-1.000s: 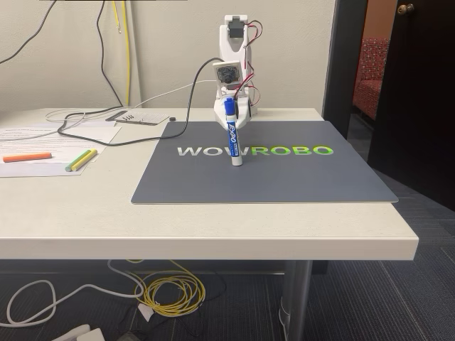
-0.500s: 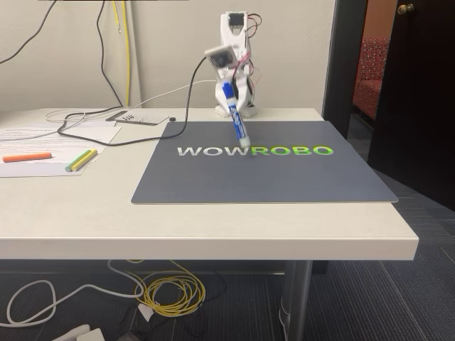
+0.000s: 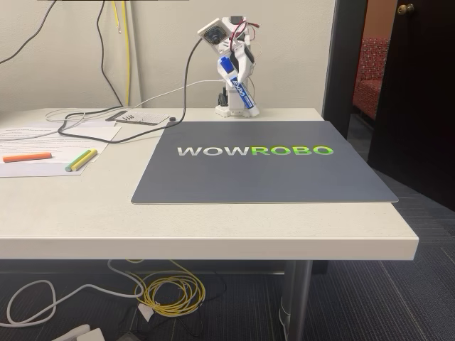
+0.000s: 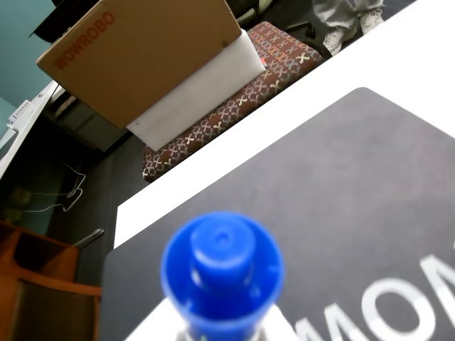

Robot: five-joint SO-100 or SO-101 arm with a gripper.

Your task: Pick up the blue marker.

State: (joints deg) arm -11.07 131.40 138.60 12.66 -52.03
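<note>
Fixed view: camera stands off the front edge of the table (image 3: pixel 213 238), above table height, looking somewhat down across the mat (image 3: pixel 263 177) toward the arm (image 3: pixel 234 71) and back wall; far enough to take in floor and doorway. Wrist view: rides on the arm, very near, looks down past the blue marker (image 4: pixel 222 273) cap, which is blurred at bottom centre, facing the table's front. Shared: the mat (image 4: pixel 341 213), its lettering, the table edge.
</note>
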